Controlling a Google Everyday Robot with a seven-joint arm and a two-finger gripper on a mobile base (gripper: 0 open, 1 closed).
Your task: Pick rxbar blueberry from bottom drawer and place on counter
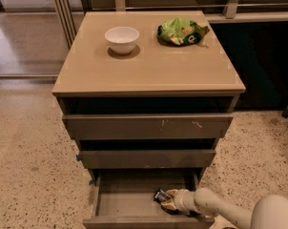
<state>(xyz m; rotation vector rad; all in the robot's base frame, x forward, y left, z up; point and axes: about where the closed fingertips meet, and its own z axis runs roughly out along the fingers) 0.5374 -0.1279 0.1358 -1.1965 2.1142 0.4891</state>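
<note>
The bottom drawer (120, 205) is pulled open at the foot of the cabinet. The rxbar blueberry (160, 195), small and dark with white markings, lies inside it toward the right. My gripper (167, 201) reaches into the drawer from the right on its pale arm, and its tip is at the bar, touching or overlapping it. The tan counter (149, 66) on top of the cabinet holds other things.
A white bowl (122, 39) and a green snack bag (181, 32) sit on the counter's far half. The two upper drawers (148, 126) are shut above the open one. Speckled floor surrounds the cabinet; a dark cabinet stands at the right.
</note>
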